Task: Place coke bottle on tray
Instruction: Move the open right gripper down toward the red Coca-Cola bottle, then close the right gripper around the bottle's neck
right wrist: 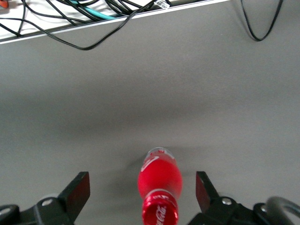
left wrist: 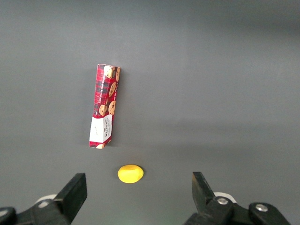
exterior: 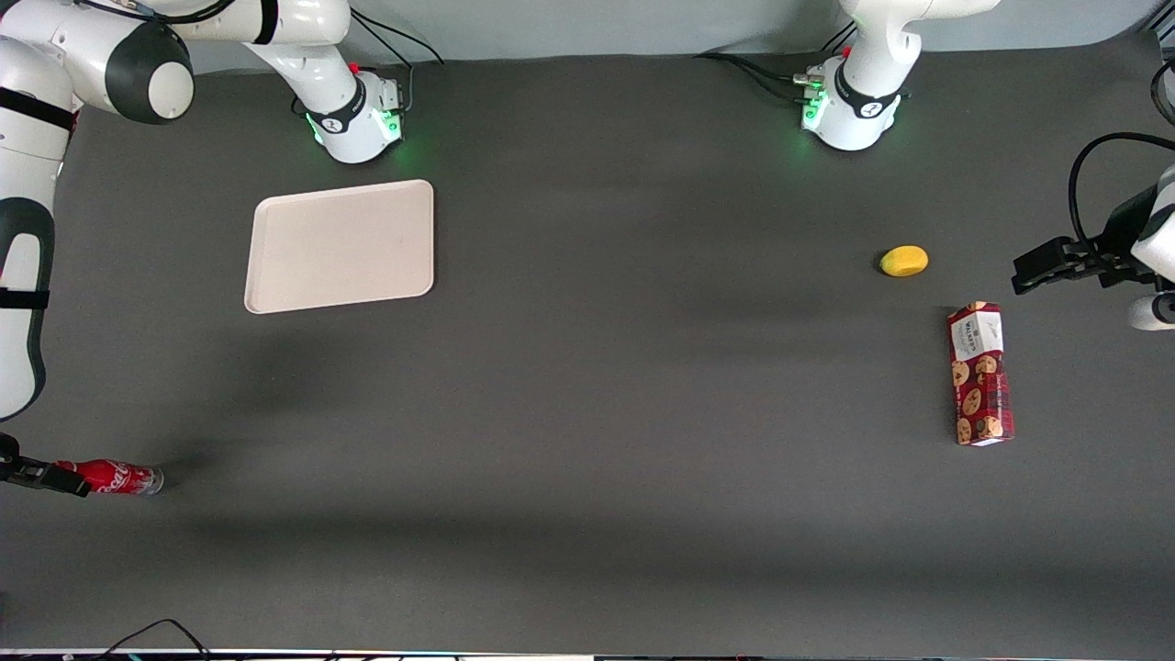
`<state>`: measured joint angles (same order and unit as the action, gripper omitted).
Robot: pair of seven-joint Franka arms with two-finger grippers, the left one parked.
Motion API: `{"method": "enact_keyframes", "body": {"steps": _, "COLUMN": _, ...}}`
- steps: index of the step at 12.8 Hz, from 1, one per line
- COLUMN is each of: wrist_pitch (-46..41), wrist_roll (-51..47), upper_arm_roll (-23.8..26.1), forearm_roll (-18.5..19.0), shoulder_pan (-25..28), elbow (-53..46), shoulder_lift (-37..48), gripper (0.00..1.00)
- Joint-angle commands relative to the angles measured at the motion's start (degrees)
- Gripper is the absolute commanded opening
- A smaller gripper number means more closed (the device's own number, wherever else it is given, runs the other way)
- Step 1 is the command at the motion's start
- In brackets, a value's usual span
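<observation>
The coke bottle (exterior: 117,478) is small, slim and red with white script and a red cap. It stands on the dark table at the working arm's end, nearer to the front camera than the tray. In the right wrist view the coke bottle (right wrist: 159,176) shows from above, cap toward the camera. My right gripper (right wrist: 141,187) is open. It hovers over the bottle, with its fingers (right wrist: 77,190) wide apart on either side of the cap and not touching it. In the front view only a dark part of the gripper (exterior: 32,474) shows, at the bottle's cap. The beige tray (exterior: 340,246) lies flat and bare near the working arm's base.
A red cookie box (exterior: 980,375) lies flat toward the parked arm's end, with a small yellow fruit-like object (exterior: 904,261) beside it. Both also show in the left wrist view, the box (left wrist: 104,112) and the yellow object (left wrist: 130,173). Cables (right wrist: 93,28) lie along the table's edge near the bottle.
</observation>
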<state>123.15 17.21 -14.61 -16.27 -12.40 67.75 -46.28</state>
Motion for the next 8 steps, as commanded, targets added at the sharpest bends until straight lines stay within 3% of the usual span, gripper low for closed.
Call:
{"method": "enact_keyframes", "body": {"steps": 1, "wrist_pitch": -0.28, "wrist_roll": -0.34, "upper_arm_roll": -0.07, "forearm_roll": -2.62, "shoulder_pan": -0.52, "elbow": -2.01, "shoulder_lift": -1.53, "gripper": 1.0}}
{"method": "enact_keyframes", "body": {"steps": 8, "wrist_pitch": -0.8, "wrist_roll": 0.81, "upper_arm_roll": -0.16, "forearm_roll": -0.86, "shoulder_pan": -0.69, "elbow": -0.16, "shoulder_lift": -1.71, "gripper": 0.95}}
